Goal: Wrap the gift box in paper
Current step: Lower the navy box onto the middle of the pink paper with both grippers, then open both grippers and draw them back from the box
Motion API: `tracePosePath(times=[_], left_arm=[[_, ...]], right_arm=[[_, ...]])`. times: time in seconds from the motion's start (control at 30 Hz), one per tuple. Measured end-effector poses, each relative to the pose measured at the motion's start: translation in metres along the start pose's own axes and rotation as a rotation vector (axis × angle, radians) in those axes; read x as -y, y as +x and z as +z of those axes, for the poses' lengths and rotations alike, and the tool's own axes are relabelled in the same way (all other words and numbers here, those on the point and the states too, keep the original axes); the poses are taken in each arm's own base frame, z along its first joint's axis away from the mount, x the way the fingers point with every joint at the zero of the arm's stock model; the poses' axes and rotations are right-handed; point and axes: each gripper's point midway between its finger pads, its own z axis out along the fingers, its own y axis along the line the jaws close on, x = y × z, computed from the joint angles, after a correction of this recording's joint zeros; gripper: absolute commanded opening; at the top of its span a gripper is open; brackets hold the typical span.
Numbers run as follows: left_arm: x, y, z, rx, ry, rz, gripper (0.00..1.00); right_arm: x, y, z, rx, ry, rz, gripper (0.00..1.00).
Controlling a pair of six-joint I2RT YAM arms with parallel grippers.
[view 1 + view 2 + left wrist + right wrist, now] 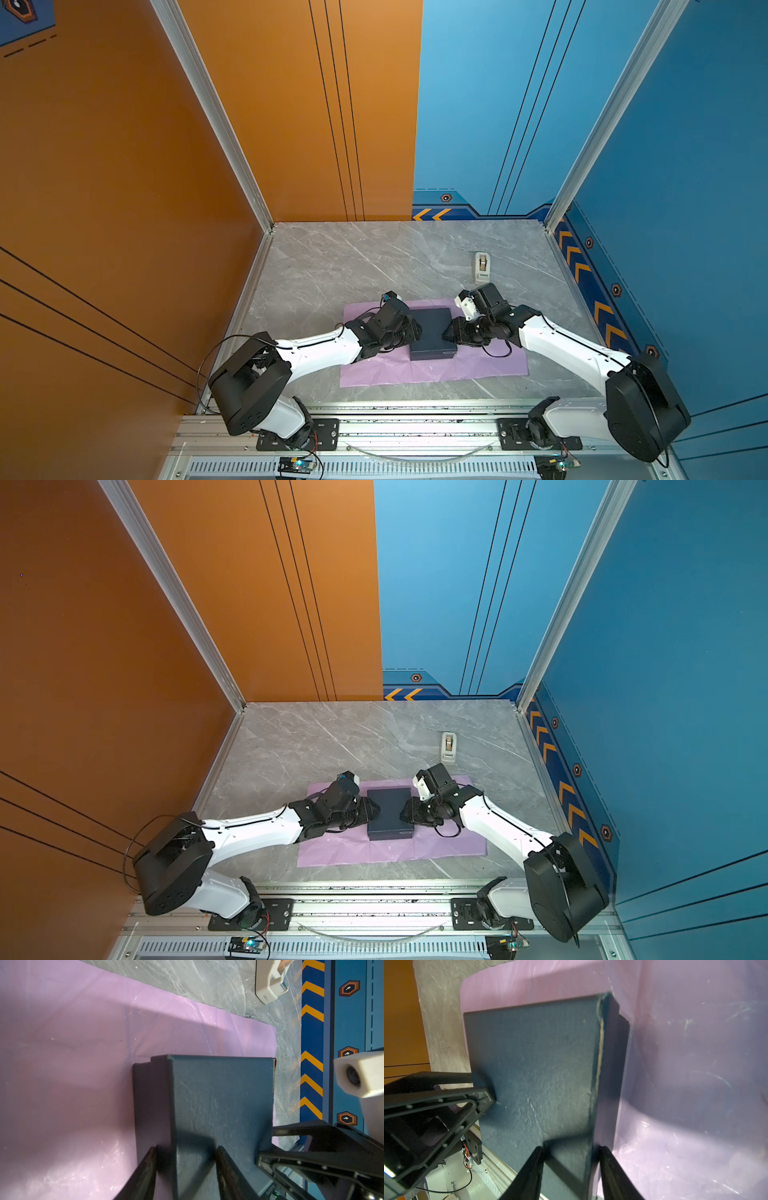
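Gift box (432, 330), dark navy, sits level over the middle of the paper (415, 372); contact with the sheet cannot be confirmed. Lilac face up, the paper lies flat on the marble table (332, 266). Toward the paper's left end, the left gripper (187, 1148) pinches the box edge: one finger on the lid, one low against the wall. Toward the paper's right end, the right gripper (572, 1147) pinches the opposite edge the same way. Beyond the paper's far right corner, clear of the sheet, stands the tape dispenser (482, 266)
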Motion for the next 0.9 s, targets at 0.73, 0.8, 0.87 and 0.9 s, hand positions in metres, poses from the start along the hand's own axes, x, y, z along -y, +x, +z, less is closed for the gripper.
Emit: tracePosePath(times=[0.73,0.8,0.87,0.9], left_arm=[[-0.001,-0.016,-0.032,0.046,-0.014,0.021,0.75],[-0.005,-0.030,-0.048,0.087,-0.017,0.008,0.75],[-0.017,-0.047,-0.066,0.142,-0.025,-0.028,0.74],[-0.025,-0.053,-0.073,0.160,-0.034,-0.046,0.74]], right_arm=[[0.029,-0.037,-0.053,0.182,0.005,0.083,0.89],[0.050,-0.047,-0.067,0.218,0.023,0.150,0.89],[0.080,-0.055,-0.081,0.246,0.054,0.237,0.89],[0.094,-0.057,-0.086,0.253,0.071,0.277,0.89]])
